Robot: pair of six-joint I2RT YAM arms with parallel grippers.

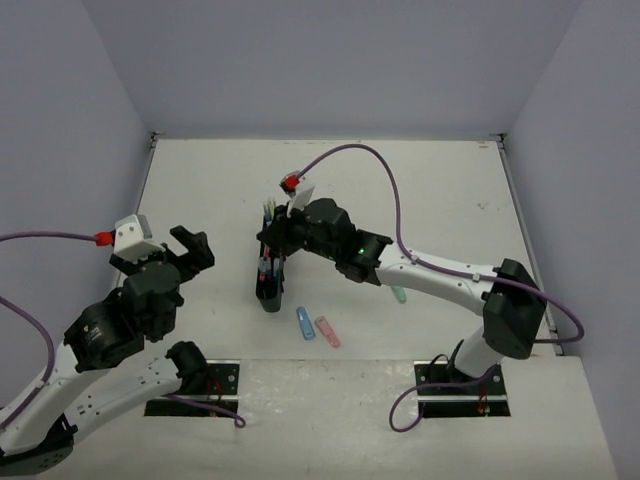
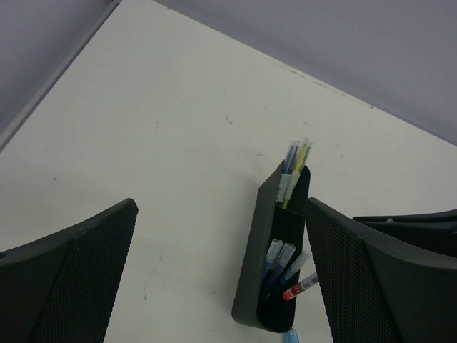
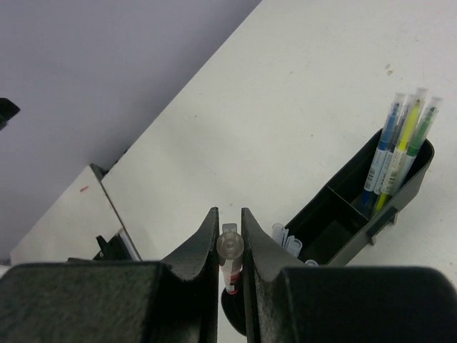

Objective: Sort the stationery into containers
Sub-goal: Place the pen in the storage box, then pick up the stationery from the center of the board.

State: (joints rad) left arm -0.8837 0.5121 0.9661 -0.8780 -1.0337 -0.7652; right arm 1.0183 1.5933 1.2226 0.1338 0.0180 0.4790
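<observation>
The black containers (image 1: 268, 292) stand as one narrow organiser at mid-table. Blue, yellow and green pens (image 3: 400, 132) stand in its far compartment. Clear-capped blue and purple pens (image 2: 280, 259) lean in the near compartment. My right gripper (image 3: 230, 214) is shut on a red pen (image 3: 230, 251) with a clear cap. It hovers over the organiser's near end (image 1: 276, 245), and the red pen (image 2: 300, 286) slants over the near compartment. My left gripper (image 2: 221, 207) is open and holds nothing, to the left of the organiser (image 1: 190, 250). Chunky blue (image 1: 305, 323), pink (image 1: 327, 331) and green (image 1: 398, 296) pieces lie loose on the table.
The organiser's middle compartment (image 3: 335, 229) shows only its dark floor. The right arm (image 1: 440, 275) reaches across from the right, above the green piece. Grey walls (image 1: 70, 150) close the table in on the left, back and right.
</observation>
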